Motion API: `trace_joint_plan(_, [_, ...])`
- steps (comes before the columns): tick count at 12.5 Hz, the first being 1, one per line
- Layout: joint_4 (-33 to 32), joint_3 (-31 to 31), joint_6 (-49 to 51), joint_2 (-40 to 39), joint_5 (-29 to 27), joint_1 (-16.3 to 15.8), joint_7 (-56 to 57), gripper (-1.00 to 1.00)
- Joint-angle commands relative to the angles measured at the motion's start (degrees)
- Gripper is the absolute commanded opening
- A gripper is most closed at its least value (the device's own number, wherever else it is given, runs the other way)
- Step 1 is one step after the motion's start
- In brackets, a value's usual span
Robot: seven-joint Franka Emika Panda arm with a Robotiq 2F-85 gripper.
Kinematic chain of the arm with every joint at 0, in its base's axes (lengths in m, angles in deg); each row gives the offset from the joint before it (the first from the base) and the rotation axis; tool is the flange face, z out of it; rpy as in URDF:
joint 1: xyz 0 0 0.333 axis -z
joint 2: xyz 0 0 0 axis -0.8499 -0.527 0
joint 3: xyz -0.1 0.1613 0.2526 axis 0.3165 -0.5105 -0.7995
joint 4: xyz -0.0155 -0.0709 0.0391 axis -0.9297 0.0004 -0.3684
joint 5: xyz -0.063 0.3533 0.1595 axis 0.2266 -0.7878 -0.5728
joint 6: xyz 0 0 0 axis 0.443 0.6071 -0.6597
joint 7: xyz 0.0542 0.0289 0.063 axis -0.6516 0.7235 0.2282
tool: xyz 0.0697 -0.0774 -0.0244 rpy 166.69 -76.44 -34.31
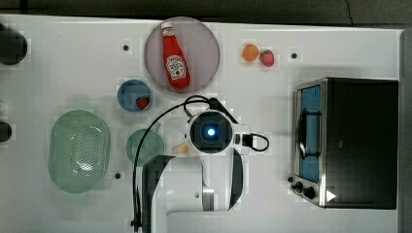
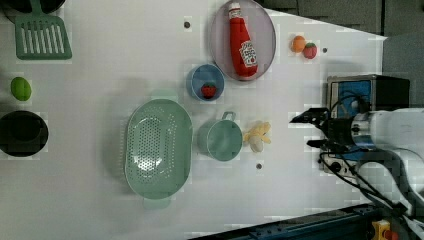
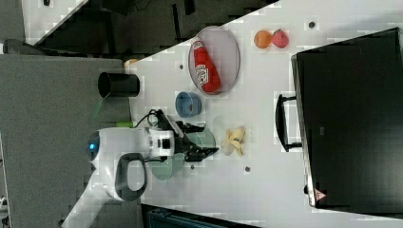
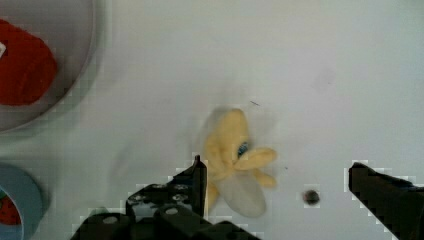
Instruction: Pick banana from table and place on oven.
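The banana [image 1: 182, 148] lies on the white table [image 1: 73, 68], a pale yellow toy with its peel flaps spread, right beside a teal cup [image 1: 144, 146]. It shows too in the left view [image 2: 258, 136], the right view [image 3: 234, 140] and the wrist view [image 4: 235, 160]. My gripper [image 2: 306, 131] hangs above the table with its jaws open and nothing between them; in the wrist view one finger [image 4: 192, 182] overlaps the banana's edge. The gripper [image 3: 209, 139] is short of the banana in the right view. The oven [image 1: 359, 141] stands at the top view's right with its black top bare.
A ketchup bottle [image 1: 175, 58] lies on a round plate [image 1: 204, 48]. A blue bowl [image 1: 131, 93] holds a strawberry. A green colander [image 1: 79, 150] sits at the top view's left. An orange fruit [image 1: 250, 52] and a strawberry [image 1: 266, 58] lie near the far edge.
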Motion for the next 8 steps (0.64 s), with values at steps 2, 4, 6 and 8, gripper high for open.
trace_joint_plan(2, [-2.01, -1.07, -8.77, -6.31, 0.17, -0.01, -2.27, 1.00])
trace_joint_plan(4, [-2.05, -1.88, -12.31, -10.72, 0.15, -0.13, -2.28, 1.00])
trace_joint_plan(6, [-2.10, -2.69, -15.51, -14.46, 0.15, -0.31, -2.33, 1.00])
trace_joint_plan(8, [-2.16, -3.33, -17.77, -17.34, 0.15, -0.32, -2.33, 1.00])
